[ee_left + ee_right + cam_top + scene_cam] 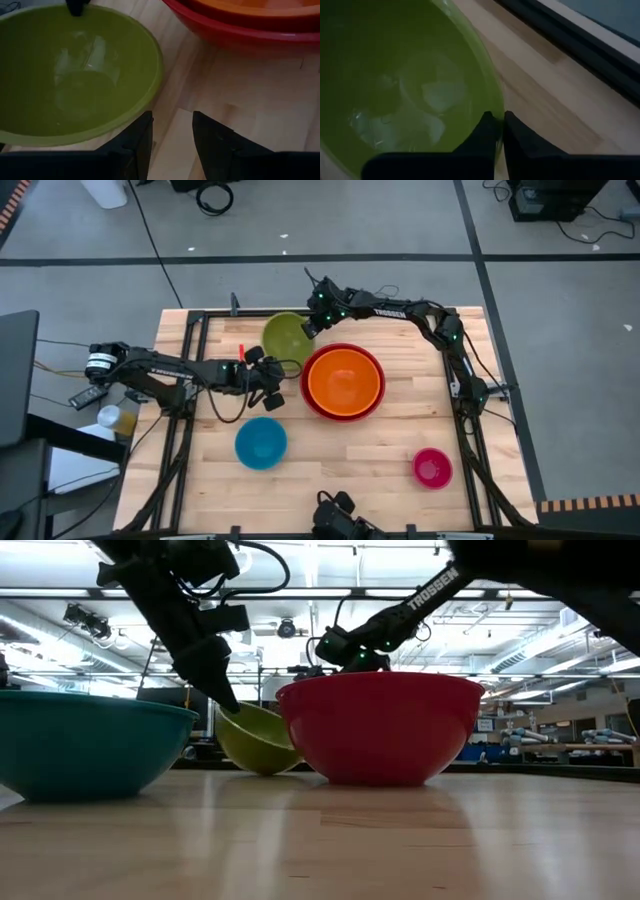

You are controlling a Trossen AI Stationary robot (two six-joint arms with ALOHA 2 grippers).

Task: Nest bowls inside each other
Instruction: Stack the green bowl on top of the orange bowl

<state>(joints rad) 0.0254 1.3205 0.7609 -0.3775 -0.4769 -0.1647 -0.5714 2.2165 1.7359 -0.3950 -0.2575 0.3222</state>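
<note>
A green bowl (285, 335) is tilted at the table's far side, left of a red bowl (343, 408) with an orange bowl (343, 378) nested in it. My right gripper (496, 116) is shut on the green bowl's far right rim. My left gripper (172, 131) stands open just off the green bowl's (75, 75) near rim, over bare table. Whether its finger (142, 135) touches the rim I cannot tell. A blue bowl (261, 443) and a small pink bowl (432, 468) stand near the front edge. My right gripper pinches the green bowl's rim (496, 94) on the side next to the red bowl, one finger (485, 131) inside the bowl and one (517, 134) outside. The fingers slant down from the table's far right. The bowl's bottom is not flat on the table.
The red bowl's wall (235, 32) stands close beside the green bowl, with a strip of bare wood between them. A black frame rail (580, 45) runs along the table's far edge behind the green bowl. Bare wood lies between the blue and pink bowls.
</note>
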